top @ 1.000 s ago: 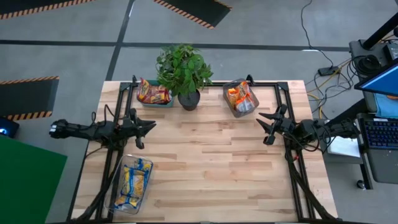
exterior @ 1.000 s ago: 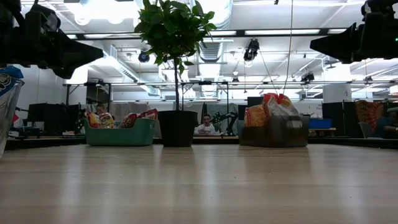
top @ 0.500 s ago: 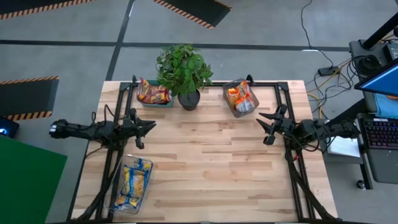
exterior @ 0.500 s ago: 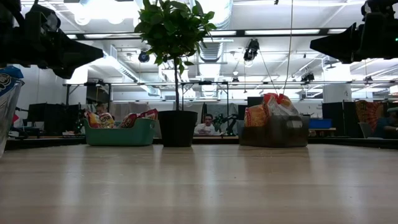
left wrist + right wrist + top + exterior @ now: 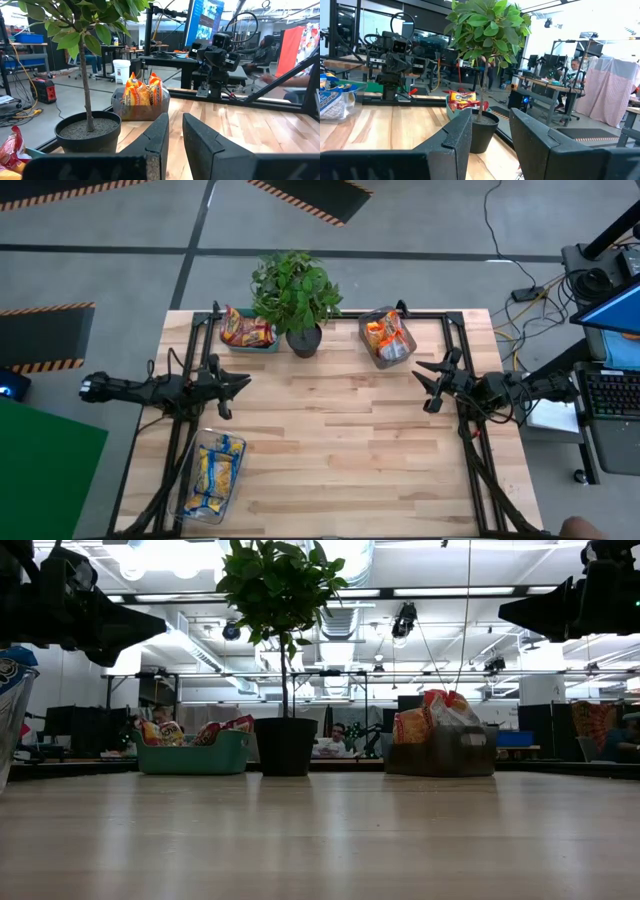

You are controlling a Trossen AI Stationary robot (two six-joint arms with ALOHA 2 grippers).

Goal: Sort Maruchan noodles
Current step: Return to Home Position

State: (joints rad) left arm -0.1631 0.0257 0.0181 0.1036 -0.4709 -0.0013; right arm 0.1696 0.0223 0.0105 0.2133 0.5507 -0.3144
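The Maruchan noodles lie sorted in three bins. Red packets (image 5: 245, 330) fill a teal bin (image 5: 250, 349) at the far left. Orange packets (image 5: 385, 335) fill a grey bin (image 5: 365, 330) at the far right. Blue-and-yellow packets (image 5: 215, 470) lie in a clear bin (image 5: 190, 480) at the near left. My left gripper (image 5: 243, 383) hovers level over the table's left side, its fingers a narrow gap apart (image 5: 176, 125) with nothing between them. My right gripper (image 5: 422, 387) hovers over the right side, open and holding nothing (image 5: 491, 120).
A potted plant (image 5: 297, 300) stands at the far edge between the teal and grey bins. Bare wood (image 5: 330, 440) spreads across the middle and near right of the table. Black frame rails (image 5: 470, 460) run along both sides. Desks and seated people show in the room beyond.
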